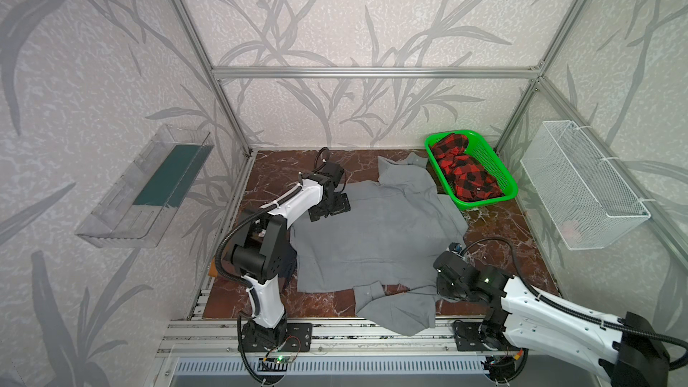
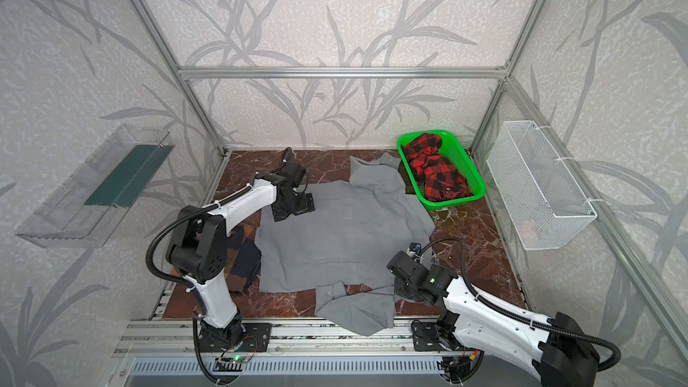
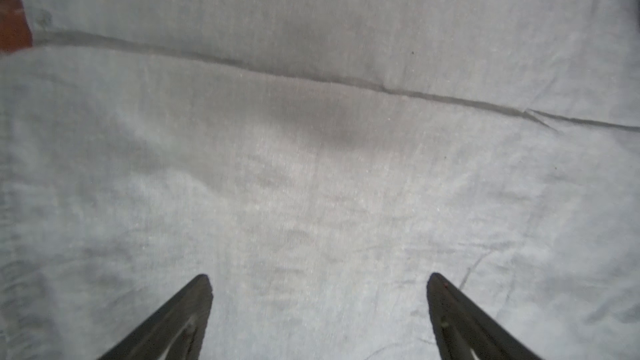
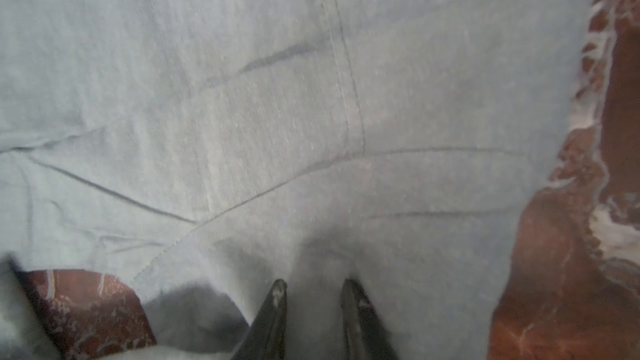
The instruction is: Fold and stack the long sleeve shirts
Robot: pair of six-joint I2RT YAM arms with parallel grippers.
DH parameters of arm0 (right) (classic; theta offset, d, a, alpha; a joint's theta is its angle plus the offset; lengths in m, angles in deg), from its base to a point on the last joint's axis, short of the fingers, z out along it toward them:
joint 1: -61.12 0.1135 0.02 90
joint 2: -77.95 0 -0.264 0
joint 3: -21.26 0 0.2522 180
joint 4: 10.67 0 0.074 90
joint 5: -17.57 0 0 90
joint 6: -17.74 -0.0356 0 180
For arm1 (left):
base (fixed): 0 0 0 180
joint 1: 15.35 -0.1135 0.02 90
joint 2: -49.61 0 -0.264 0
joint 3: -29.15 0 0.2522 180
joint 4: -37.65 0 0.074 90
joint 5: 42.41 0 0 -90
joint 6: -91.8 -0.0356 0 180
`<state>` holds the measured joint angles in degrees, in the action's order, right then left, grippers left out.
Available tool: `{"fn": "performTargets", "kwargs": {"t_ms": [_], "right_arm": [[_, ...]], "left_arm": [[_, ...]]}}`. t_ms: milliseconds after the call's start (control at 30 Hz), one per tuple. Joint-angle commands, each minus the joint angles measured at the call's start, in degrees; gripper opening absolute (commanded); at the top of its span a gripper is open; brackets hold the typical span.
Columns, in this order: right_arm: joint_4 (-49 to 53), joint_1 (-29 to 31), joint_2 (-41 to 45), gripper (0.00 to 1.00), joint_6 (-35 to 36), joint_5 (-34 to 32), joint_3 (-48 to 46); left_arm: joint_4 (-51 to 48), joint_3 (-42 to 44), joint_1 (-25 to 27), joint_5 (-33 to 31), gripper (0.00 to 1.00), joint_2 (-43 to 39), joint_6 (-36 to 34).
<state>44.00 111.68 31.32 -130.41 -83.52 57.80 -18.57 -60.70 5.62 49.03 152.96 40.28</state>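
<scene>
Your brown marbled counter carries the large plain grey collared shirt spread over its middle; the orange, brown and navy checked shirt lies at the left edge. Above grey cloth the left claw gapes wide; the right claw is part open, not clamped on it

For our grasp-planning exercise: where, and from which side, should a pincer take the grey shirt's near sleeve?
Probably the cuff, the sleeve's free end, lying flat by the hem. Come from above on the left arm's side, where bare table borders it; the grey shirt's body and the sleeve's own bulk crowd the other sides.
</scene>
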Motion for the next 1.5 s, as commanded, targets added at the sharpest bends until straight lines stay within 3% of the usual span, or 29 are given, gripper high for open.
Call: {"fn": "performTargets", "kwargs": {"t_ms": [0,200,400,567,900,1100,1167,1467], "right_arm": [[6.0,1.8,5.5,0.29,-4.1,1.1,-2.3],[7.2,1.8,4.4,0.33,-2.3,-3.0,1.2],[3.2,-0.4,-4.1,0.37,9.3,-11.9,13.6],[-6.6,-10.7,-12.6,0.39,19.4,-2.9,19.1],[-17.2,-26.4,-33.3,0.39,28.5,1.7,34.8],[-18.2,-30.3,-51.6,0.39,31.5,-0.4,52.6],[-16.9,-32.2,-58.9,0.39,31.1,1.9,59.6],[-7.8,-36.4,-81.1,0.37,32.4,3.8,86.4]], "left_arm": [[2.3,5.6,0.3,1.2,0.97,-4.0,2.1],[5.0,15.4,1.2,2.6,0.97,-6.9,3.4],[6.6,20.8,1.8,1.4,0.97,-8.3,4.2],[5.5,18.1,1.6,-0.1,0.97,-3.4,4.2],[3.2,10.1,-3.8,-2.0,0.97,5.2,3.8],[0.5,3.7,-4.8,-3.7,0.97,9.0,2.5],[0.0,2.3,-4.7,-3.1,0.97,9.5,2.6],[2.5,6.4,-4.5,-0.9,0.97,5.6,4.1]]}}
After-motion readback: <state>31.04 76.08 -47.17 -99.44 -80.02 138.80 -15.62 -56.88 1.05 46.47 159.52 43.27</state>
